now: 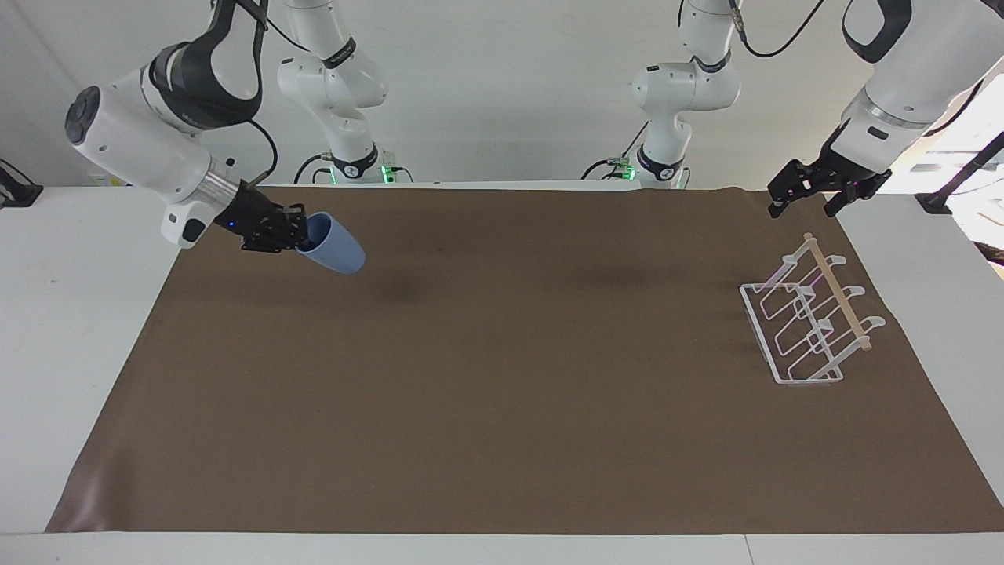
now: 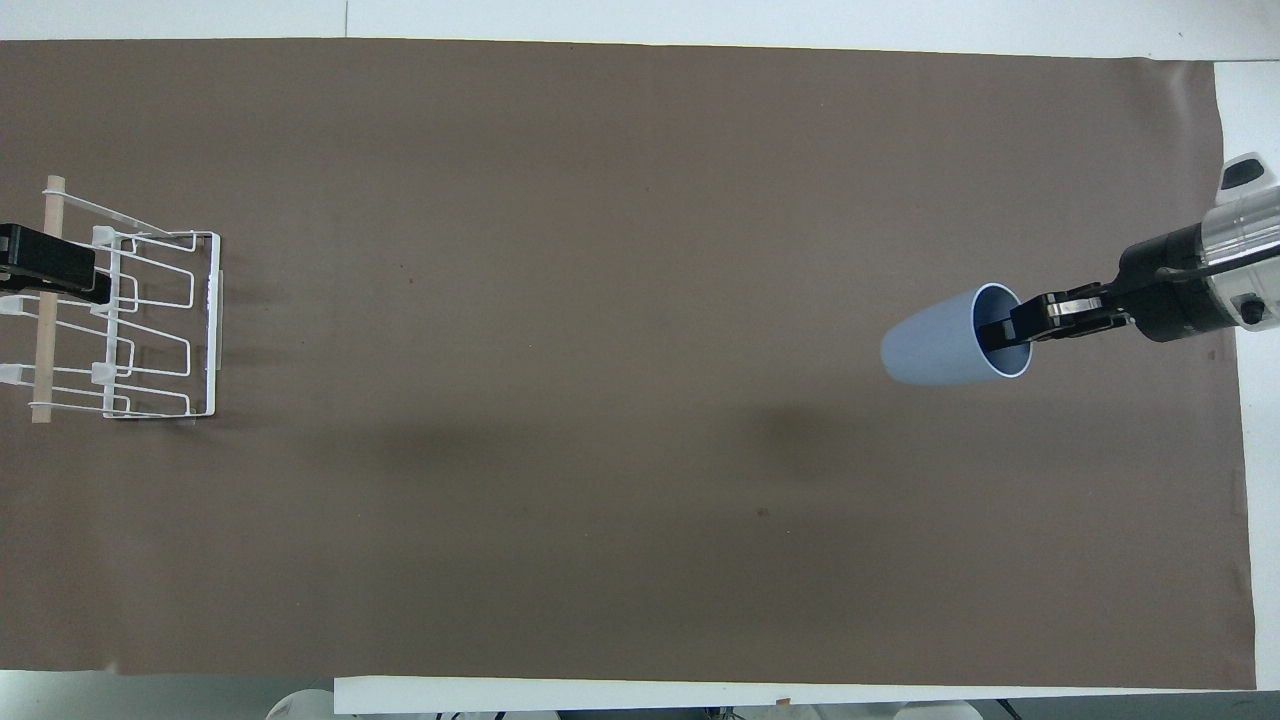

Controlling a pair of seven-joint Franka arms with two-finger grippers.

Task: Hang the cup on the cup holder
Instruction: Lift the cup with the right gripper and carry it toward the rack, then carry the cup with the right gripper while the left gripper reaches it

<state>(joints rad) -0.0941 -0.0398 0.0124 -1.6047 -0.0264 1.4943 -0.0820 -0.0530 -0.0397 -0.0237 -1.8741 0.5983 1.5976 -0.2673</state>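
Light-blue cup (image 1: 333, 245): held in the air over the brown mat (image 1: 502, 408) at the right arm's end of the bench (image 1: 55, 329), tipped on its side, base pointing toward the mat's middle. Right claw (image 1: 296, 232): clamped on the cup's rim (one finger inside the mouth). White wire cup holder (image 1: 808, 320): stands on the mat at the left arm's end, well apart from the cup. Left claw (image 1: 802, 202): waits above the holder, fingers apart

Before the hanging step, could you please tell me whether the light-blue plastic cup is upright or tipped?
Tipped: the light-blue plastic cup lies almost sideways in the air, held at its rim by the right gripper.
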